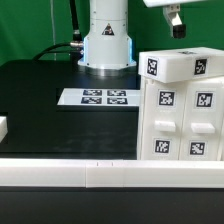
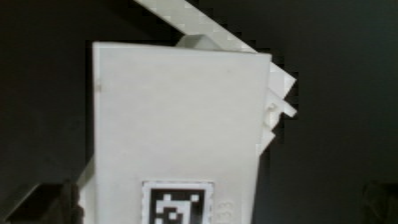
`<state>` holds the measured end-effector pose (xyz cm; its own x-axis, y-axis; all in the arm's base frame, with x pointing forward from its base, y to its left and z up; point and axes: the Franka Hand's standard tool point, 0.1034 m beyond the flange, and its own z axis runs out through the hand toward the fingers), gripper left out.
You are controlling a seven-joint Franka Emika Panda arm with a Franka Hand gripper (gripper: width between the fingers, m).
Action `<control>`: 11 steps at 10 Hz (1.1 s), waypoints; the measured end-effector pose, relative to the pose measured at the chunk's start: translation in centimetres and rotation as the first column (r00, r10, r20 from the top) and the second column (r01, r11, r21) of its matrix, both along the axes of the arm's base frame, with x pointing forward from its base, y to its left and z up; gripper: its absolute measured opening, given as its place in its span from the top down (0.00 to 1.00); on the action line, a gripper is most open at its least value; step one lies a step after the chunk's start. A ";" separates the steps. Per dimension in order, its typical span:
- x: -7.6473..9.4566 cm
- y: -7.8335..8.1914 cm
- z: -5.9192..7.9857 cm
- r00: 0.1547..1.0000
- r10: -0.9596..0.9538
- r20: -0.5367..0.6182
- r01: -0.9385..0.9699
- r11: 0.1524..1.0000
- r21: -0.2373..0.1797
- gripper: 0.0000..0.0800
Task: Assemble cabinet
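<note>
White and tag-covered, the cabinet [image 1: 180, 105] stands upright below the tool [image 1: 174, 21], which is wide open.

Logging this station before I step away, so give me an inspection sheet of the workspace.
Surface: black table, white rail along its front edge.
Job's things: cabinet upright at the exterior view's right, tags on its face.
Clutter: small white piece at the exterior view's left edge.
Claw: claw raised above the cabinet; wide open.
Cables: black cable behind the robot base.
Surroundings: marker board flat on the table; green backdrop.
</note>
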<state>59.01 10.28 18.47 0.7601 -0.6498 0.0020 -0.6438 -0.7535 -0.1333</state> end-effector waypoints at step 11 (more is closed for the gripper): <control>0.6 -0.4 -0.2 -0.062 0.997 -0.034 -0.981 -0.067 -0.181 0.00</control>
<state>59.65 9.86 18.31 0.5900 0.8020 0.0934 0.8037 -0.5945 0.0274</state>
